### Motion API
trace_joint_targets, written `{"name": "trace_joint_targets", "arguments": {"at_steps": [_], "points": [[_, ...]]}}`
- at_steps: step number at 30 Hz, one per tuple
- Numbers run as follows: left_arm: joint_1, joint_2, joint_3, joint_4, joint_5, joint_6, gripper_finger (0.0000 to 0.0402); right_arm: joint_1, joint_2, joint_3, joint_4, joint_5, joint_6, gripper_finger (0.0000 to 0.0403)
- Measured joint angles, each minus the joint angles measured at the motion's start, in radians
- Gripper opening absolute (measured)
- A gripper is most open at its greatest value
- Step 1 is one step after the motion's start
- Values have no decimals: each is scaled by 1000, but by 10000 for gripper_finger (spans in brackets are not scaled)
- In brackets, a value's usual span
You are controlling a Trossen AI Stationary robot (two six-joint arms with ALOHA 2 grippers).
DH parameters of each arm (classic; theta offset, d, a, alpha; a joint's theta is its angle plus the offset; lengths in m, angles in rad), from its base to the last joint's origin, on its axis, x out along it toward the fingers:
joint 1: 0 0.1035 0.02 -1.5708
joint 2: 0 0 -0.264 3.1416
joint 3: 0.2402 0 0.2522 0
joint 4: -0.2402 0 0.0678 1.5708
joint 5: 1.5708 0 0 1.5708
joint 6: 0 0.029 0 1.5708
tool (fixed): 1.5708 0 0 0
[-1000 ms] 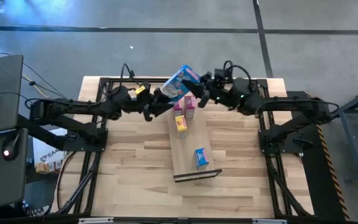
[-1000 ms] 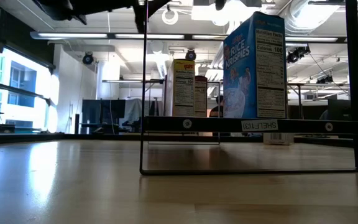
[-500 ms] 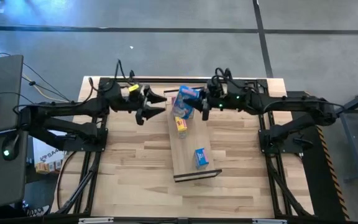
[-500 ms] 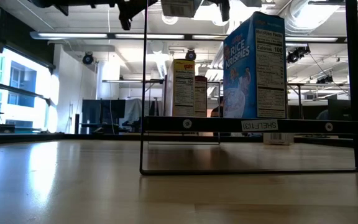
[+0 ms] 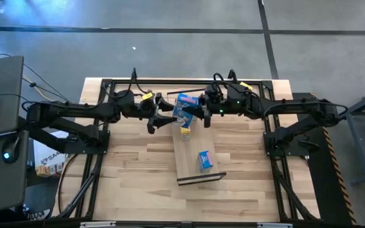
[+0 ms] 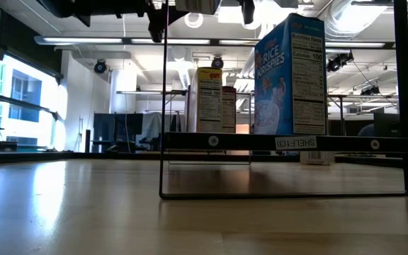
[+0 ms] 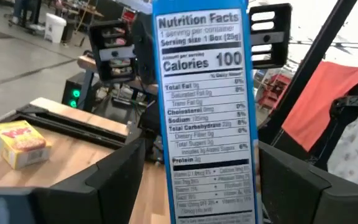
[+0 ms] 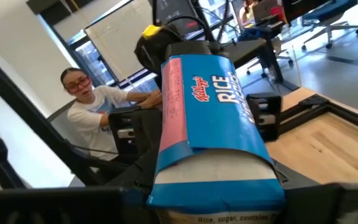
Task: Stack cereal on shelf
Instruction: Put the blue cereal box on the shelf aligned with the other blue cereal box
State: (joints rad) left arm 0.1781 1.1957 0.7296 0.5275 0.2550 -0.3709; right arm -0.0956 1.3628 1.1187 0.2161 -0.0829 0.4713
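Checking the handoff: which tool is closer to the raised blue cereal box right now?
Right. The right tool grips the blue cereal box above the shelf; the left tool sits open just beside it, its fingers flanking the box without touching.

Blue Rice Krispies boxes: 2, i.e. raised blue box & shelf blue box. Yellow box: 1 seen from above. Shelf: 1. Arms: 2, w/ 1 pincer each, left pincer & right pincer. People: at least 2.
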Motion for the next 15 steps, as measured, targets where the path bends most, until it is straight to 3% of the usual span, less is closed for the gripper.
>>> {"name": "trace_joint_targets", "arguments": {"at_steps": [5,15], "points": [[-12,46,0,78,17,-46,252,0,1,0,-11,-25,-5,122],[-16,81,0,75,27,-77,163,-1,5,0,-30,-32,-43,122]]}}
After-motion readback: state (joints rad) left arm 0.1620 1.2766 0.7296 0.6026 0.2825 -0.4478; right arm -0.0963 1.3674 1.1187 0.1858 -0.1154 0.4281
